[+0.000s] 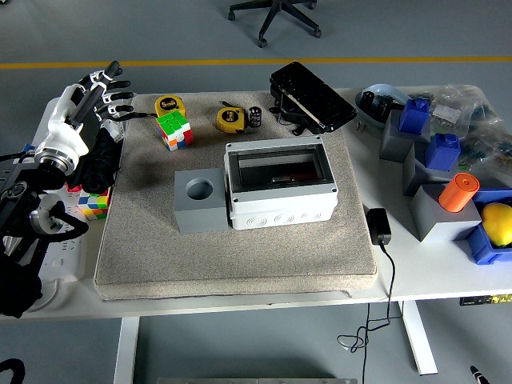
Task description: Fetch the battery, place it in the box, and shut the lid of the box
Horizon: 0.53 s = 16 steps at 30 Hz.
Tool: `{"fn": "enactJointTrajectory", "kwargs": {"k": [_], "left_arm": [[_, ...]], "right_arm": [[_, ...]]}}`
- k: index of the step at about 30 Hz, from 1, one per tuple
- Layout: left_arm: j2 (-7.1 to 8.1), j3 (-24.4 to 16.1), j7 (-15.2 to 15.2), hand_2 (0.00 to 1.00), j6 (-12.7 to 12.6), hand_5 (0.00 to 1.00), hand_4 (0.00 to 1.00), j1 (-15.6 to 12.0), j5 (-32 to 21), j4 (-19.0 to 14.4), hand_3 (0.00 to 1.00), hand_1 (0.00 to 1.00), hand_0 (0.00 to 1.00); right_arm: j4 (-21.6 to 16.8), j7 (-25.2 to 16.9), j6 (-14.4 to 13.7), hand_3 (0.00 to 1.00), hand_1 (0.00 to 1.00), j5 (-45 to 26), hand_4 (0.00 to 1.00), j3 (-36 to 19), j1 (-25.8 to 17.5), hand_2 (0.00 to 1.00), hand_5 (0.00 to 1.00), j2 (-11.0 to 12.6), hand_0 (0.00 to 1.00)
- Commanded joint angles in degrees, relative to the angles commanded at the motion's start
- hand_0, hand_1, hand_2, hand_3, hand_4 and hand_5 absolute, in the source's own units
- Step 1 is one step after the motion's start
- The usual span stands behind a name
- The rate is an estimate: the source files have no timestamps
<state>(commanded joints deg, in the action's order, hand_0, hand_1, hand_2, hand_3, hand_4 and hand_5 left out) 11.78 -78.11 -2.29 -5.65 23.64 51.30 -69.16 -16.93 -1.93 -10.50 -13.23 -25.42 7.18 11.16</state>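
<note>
A small dark cylindrical battery stands at the back of the beige mat, next to a yellow tape measure. A light grey box sits mid-mat, its dark transparent lid lying down over the top. A grey block with a round hole touches its left side. My left hand hovers over the mat's far left corner, fingers spread and empty, well left of the battery. The right arm is out of view.
A second yellow tape measure and a colour cube lie near my left hand. Another cube sits off the mat's left edge. A black device lies behind the box. Grey and blue bins, an orange cylinder and a power adapter crowd the right.
</note>
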Motion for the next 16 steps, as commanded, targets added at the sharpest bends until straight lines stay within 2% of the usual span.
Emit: {"fn": "enactJointTrajectory", "kwargs": {"k": [16], "left_arm": [[0.02, -0.04, -0.04, 0.555, 0.01, 0.545, 0.989, -0.03, -0.08, -0.21, 0.6, 0.533, 0.401]], "right_arm": [[0.0, -1.02, -0.77, 0.581, 0.655, -0.02, 0.981, -0.28, -0.1, 0.64, 0.599, -0.04, 0.717]]}}
